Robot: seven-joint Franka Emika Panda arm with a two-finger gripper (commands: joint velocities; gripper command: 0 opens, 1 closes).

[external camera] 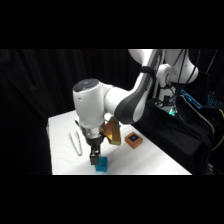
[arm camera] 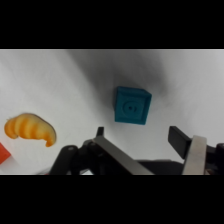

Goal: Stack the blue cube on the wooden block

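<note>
The blue cube [external camera: 102,165] sits on the white table. In the wrist view the blue cube [arm camera: 132,105] lies just past the fingertips, in line with the gap between them and untouched. My gripper [arm camera: 139,136] is open, its fingers spread wider than the cube and holding nothing. In the side view the gripper [external camera: 95,159] hangs low over the table, right beside the cube on its left. The wooden block [external camera: 133,140], orange-brown with a dark square on top, rests farther right and back; the wrist view does not show it.
Metal tongs [external camera: 76,142] lie on the table's left part. An orange crescent-shaped piece [arm camera: 30,129] lies to the left of the gripper in the wrist view, with a corner of an orange-red cube [arm camera: 3,153] at the left edge. The table runs on in front of the blue cube.
</note>
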